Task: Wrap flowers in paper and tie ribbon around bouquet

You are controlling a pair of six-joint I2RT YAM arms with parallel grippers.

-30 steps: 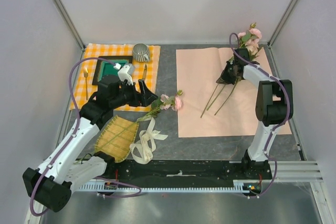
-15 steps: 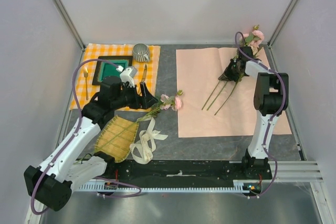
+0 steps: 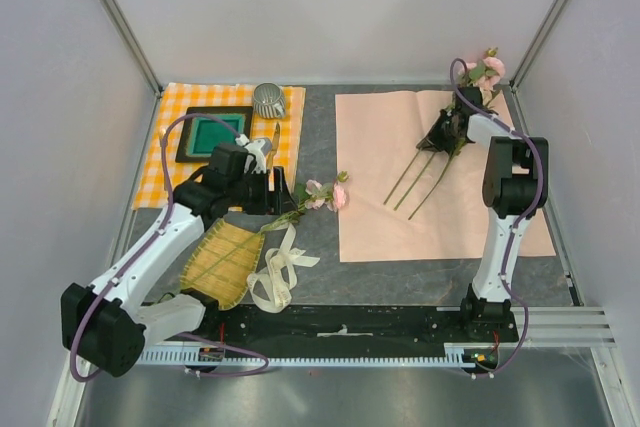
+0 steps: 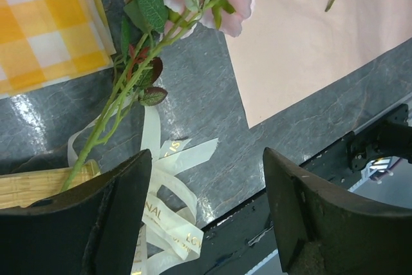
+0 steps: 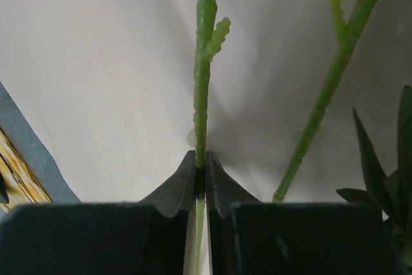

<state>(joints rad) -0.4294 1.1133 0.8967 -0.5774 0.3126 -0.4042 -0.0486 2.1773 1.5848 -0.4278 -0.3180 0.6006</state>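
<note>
The pink paper [image 3: 390, 207] lies flat on the right of the table. On its far right corner lie flowers [image 3: 485, 72] with long green stems. My right gripper [image 3: 441, 135] is shut on one thin stem [image 5: 205, 62]; a second stem [image 5: 328, 88] lies free beside it. Another flower [image 3: 325, 194] lies on the grey table left of the paper. My left gripper [image 3: 283, 191] hangs open well above its stem [image 4: 122, 101]. The cream ribbon [image 3: 280, 272] lies looped below it, also in the left wrist view [image 4: 164, 191].
An orange-checked cloth [image 3: 170, 142] at the back left carries a green tray [image 3: 215, 134], a metal cup [image 3: 268, 100] and a gold spoon [image 3: 163, 147]. A bamboo mat [image 3: 222, 262] lies at the front left. White walls close in the sides.
My left arm has moved lower toward the lone flower, and its jaws have narrowed a little. My right gripper has carried its flowers slightly toward the back right corner.
</note>
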